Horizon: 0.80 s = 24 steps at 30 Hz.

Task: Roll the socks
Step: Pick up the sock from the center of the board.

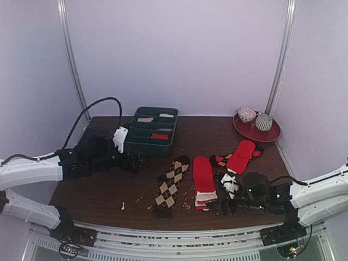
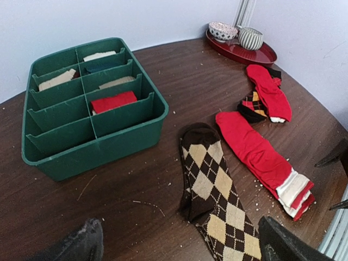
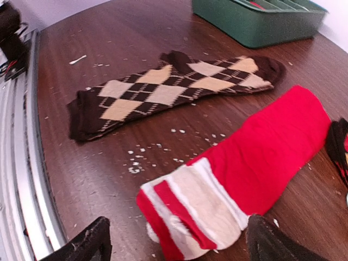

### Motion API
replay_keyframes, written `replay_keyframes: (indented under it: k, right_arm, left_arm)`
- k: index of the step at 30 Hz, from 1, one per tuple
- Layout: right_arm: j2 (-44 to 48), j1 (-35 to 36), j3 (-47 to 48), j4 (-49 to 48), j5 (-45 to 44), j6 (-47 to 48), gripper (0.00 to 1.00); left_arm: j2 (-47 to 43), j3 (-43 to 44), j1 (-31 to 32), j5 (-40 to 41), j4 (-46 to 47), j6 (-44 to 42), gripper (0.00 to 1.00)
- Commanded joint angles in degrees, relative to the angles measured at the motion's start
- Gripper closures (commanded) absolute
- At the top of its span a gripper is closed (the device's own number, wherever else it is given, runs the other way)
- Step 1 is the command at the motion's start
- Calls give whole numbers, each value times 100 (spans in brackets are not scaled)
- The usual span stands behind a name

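Observation:
Two pairs of socks lie flat side by side on the brown table. The dark brown argyle pair (image 1: 170, 186) (image 2: 217, 190) (image 3: 168, 89) is on the left. The bright red pair (image 1: 203, 176) (image 2: 255, 155) (image 3: 272, 147) is on the right, its white striped cuff (image 3: 196, 212) toward the near edge. My right gripper (image 1: 220, 197) (image 3: 176, 244) is open and low, just to the right of that cuff, which lies in the span of its fingers. My left gripper (image 1: 138, 160) (image 2: 182, 247) is open, holds nothing, and hovers left of the argyle pair.
A green divided tray (image 1: 151, 142) (image 2: 92, 147) (image 3: 255, 27) with folded socks stands at the back left. A plain red sock on a dark red-marked one (image 1: 239, 156) (image 2: 269, 92) lies right of centre. A red plate (image 1: 272, 133) (image 2: 255, 57) with two cups is at the back right. White crumbs dot the tabletop.

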State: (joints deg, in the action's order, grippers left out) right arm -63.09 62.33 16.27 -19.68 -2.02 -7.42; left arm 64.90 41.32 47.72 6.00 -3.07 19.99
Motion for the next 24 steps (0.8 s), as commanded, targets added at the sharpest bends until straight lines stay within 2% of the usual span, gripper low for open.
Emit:
replay_keyframes:
  k: [1,5,15,24]
  right_arm:
    - [75,141,-307,-1079,659,1030,15]
    - [-74,142,-361,-1052,797,1391,15]
    - [-1200,131,-48,-1174,917,2039,22]
    - [-2002,80,8,-1496,554,1895,35]
  left_arm:
    - [62,-157,-18,-218,312,60,2]
    - [161,-155,-15,-282,339,44,2]
    - [530,15,-18,-370,308,-94,2]
    - [562,-6,-18,-463,265,-204,2]
